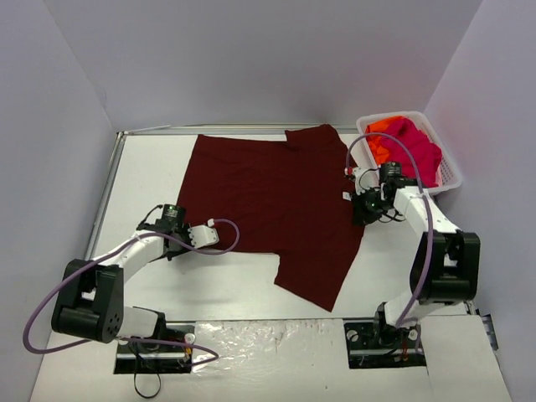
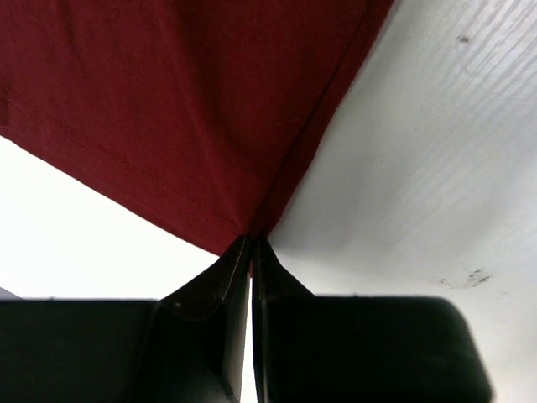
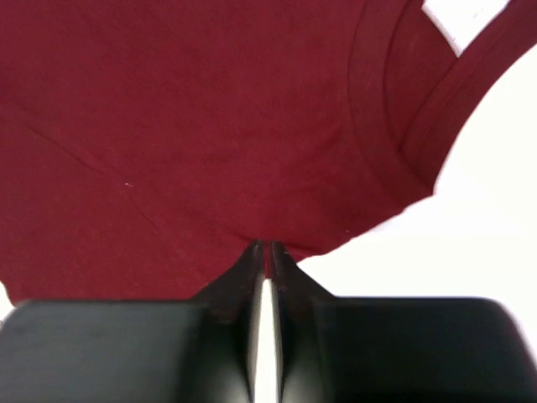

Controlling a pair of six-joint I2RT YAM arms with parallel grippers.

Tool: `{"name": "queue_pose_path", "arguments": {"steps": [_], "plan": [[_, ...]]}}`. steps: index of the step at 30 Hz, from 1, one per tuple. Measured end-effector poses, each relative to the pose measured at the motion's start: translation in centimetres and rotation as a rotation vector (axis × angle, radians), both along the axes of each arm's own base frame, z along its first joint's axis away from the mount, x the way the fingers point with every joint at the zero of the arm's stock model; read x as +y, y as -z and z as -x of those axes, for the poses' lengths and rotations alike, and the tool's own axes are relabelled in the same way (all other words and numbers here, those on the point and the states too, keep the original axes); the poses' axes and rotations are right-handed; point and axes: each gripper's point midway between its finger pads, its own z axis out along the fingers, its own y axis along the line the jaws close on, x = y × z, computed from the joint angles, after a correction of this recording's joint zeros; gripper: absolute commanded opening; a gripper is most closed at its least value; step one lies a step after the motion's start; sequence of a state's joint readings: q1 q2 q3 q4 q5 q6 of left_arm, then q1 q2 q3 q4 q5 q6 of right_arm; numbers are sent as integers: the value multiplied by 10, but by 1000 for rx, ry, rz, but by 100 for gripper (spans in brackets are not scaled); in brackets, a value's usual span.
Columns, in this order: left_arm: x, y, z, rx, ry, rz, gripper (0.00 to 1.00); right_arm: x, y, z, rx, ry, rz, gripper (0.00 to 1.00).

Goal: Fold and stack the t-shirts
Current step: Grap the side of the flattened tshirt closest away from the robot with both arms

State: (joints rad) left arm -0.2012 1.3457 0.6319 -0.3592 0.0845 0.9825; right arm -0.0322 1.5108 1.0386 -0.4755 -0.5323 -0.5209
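The maroon t-shirt [image 1: 268, 201] lies spread flat on the table [image 1: 151, 176], its long axis running left to right: hem toward the left arm, collar and white neck label [image 1: 345, 194] toward the right arm. The left jaws are fully closed, pinching the near hem corner [image 2: 248, 227]. The right jaws are closed on the shoulder edge [image 3: 277, 239], just beside the collar. The grips sit at opposite ends of the shirt, so a lengthwise fold probably means lifting together and carrying away from the bases. The pink [image 1: 414, 146] and orange [image 1: 378, 127] shirts sit in the basket [image 1: 448, 172], nearer the right arm.
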Motion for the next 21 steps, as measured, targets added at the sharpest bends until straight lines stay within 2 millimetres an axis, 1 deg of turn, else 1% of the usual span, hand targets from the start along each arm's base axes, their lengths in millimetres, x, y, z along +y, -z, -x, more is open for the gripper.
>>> {"name": "queue_pose_path", "arguments": {"steps": [4,6,10,12,14,18,21], "plan": [[-3,-3,2,-3,-22,26,2,-6,32,4,112,-3,32,0],[-3,-6,3,-9,-39,39,2,-8,44,9,157,-15,46,0],[-4,-12,4,-28,-70,57,2,-10,54,16,209,-44,65,0],[-5,-14,4,-37,-88,68,3,-11,57,16,221,-59,77,0],[-5,-16,4,-41,-105,77,2,-13,61,12,238,-69,88,0],[-6,-16,5,-38,-137,92,2,-15,75,-3,278,-84,106,0],[-7,-20,3,-44,-160,103,2,-15,75,-20,292,-87,109,0]]}}
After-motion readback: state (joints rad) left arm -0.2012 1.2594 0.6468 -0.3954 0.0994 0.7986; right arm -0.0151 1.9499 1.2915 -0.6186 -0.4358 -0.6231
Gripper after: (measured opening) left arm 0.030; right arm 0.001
